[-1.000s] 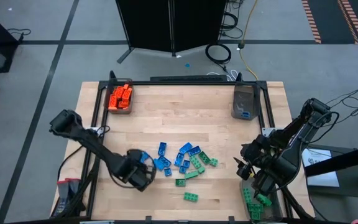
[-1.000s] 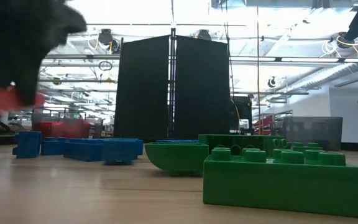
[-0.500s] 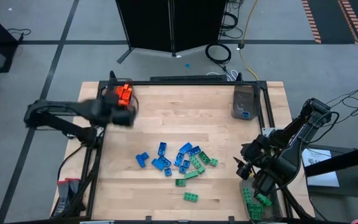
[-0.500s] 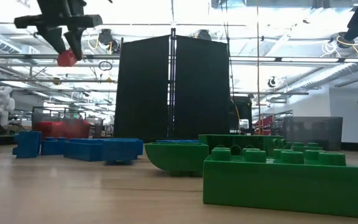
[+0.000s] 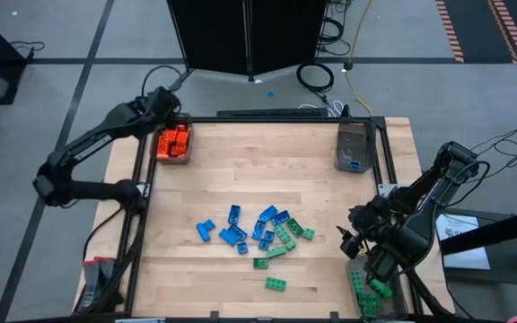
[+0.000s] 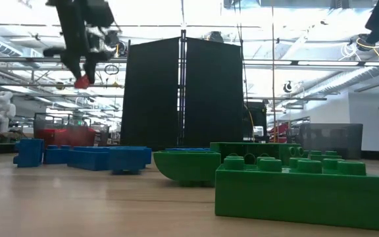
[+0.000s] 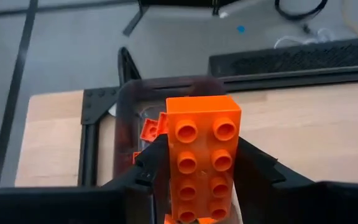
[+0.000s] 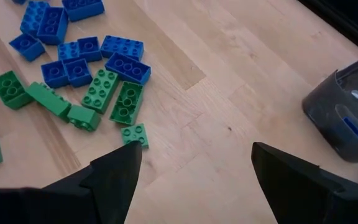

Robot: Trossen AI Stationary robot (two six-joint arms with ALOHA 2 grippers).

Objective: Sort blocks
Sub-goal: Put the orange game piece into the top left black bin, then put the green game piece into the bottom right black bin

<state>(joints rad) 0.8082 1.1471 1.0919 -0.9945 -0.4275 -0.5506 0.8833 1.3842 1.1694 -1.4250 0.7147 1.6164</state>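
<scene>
orange brick held over the corner bin — a drop could miss

the worktop (image 5: 240,170) carried everything. the left arm reached to its far left corner, where the left gripper (image 5: 165,106) hung above the orange bin (image 5: 173,144), its jaws clamped on the sides of an orange brick (image 7: 202,155). in the left wrist view the bin's open mouth lay right behind the brick, with other orange bricks already inside.

the main risk, as i judged it, was the release: the brick sat well above the rim, so it could strike the bricks heaped inside or the bin's wall and bounce out onto the worktop or over the edge at that corner. a brick tilted in the jaws could also tumble on the way down.

the right arm waited off the near right corner, the right gripper (image 8: 191,171) with jaws spread wide and nothing between them, above the green bin (image 5: 366,292), which already held green bricks. a third bin (image 5: 352,148) stood near the far right corner with something blue in it.

the rest of the blocks — a loose cluster of blue bricks (image 5: 240,229) and green bricks (image 5: 287,235) — lay touching and overlapping in the middle toward the near edge, with one green brick (image 5: 276,283) apart, closer to that edge. the tight packing looked likely to hinder clean picks; nothing stood between the left gripper and its bin.
</scene>
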